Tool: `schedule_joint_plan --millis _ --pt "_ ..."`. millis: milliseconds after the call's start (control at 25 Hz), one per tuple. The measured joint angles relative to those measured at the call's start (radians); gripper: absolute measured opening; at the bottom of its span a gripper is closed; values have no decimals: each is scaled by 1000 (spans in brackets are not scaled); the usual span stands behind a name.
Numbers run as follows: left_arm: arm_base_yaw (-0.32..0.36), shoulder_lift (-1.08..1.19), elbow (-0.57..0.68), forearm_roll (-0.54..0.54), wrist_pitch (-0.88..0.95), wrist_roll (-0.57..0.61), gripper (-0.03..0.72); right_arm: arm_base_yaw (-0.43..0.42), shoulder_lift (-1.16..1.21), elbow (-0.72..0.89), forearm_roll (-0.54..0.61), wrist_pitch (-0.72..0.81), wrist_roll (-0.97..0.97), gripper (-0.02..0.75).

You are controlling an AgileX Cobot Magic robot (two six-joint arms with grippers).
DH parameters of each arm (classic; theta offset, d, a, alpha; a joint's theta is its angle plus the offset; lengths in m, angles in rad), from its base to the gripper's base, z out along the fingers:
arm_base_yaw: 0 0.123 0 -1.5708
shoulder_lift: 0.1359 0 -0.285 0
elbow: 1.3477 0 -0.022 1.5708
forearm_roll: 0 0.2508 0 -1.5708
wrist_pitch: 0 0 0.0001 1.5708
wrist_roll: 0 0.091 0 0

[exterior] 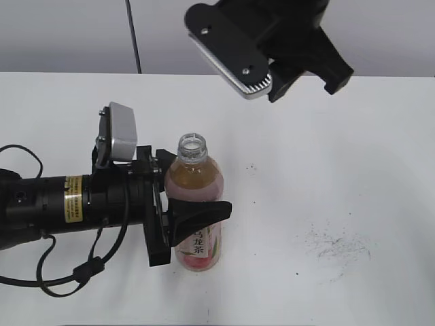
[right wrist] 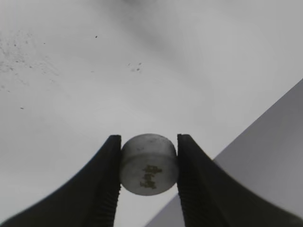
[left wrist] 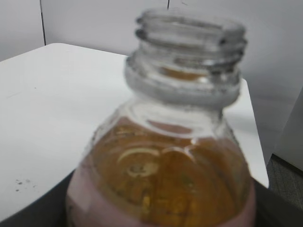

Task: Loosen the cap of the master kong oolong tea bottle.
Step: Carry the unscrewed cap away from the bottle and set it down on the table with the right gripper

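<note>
While the right gripper [right wrist: 148, 163] hangs in the air above the white table [exterior: 340, 170], its two dark ribbed fingers [right wrist: 106, 184] are pressed against opposite sides of the cap [right wrist: 148, 164], which sits between them clear of any surface. The cap is a small round light-grey piece with a dark mark on its flat face, and it is well apart from the bottle, up and to the right of the bottle's mouth in the exterior view, where that gripper's body shows at the top of the picture and the cap itself cannot be made out.

The left gripper [exterior: 182, 207] reaches in from the left of the bottle and clamps the master kong oolong tea bottle [exterior: 195, 204] around its body, one dark finger [exterior: 200, 214] lying across the front just above the pink-white label. The bottle stands upright on the table, holding pale amber tea up to the shoulder. Its threaded neck [left wrist: 189, 52] is bare and its mouth open. Right of the bottle, the table carries a patch of faint dark specks [exterior: 336, 244].
</note>
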Motion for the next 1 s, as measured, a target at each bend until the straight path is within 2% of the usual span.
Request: schedule_joint_plan --millis 200,400,600,840,1000 --pt "0 0 0 -3 0 0 445 -162 72 54 68 0 352 270" --pt "0 0 0 -3 0 0 445 -288 206 89 245 -1 633 270" --pt "0 0 0 -3 0 0 445 -310 312 156 290 -13 854 270" --pt "0 0 0 -4 -1 0 445 -310 345 314 310 -12 994 270" --pt "0 0 0 -4 -1 0 445 -310 345 349 305 -37 1066 303"
